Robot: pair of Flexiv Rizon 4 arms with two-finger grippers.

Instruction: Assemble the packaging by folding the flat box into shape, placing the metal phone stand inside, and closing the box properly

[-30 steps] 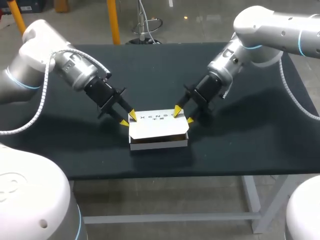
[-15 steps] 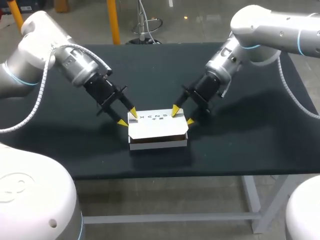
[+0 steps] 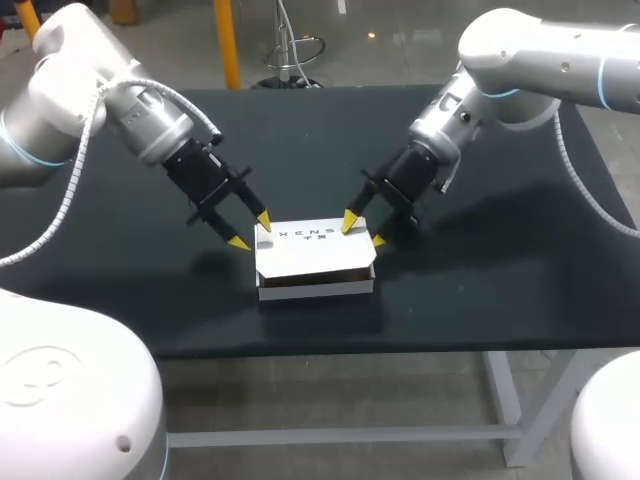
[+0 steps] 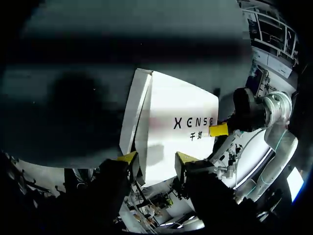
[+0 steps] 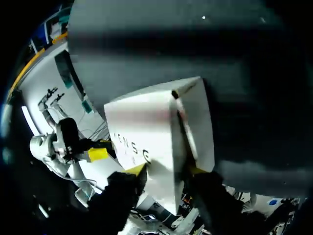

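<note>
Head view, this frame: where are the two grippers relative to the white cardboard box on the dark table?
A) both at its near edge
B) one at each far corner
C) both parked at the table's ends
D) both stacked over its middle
B: the left gripper sits at the far left corner of the white cardboard box, and the right gripper at its far right corner.

Here's the table [image 3: 500, 290], a dark top on pale metal legs. Lying on it is a white box [image 3: 315, 262], flat near the front edge and about midway across, printed lid up, with a thin dark gap showing under the lid's front.
</note>
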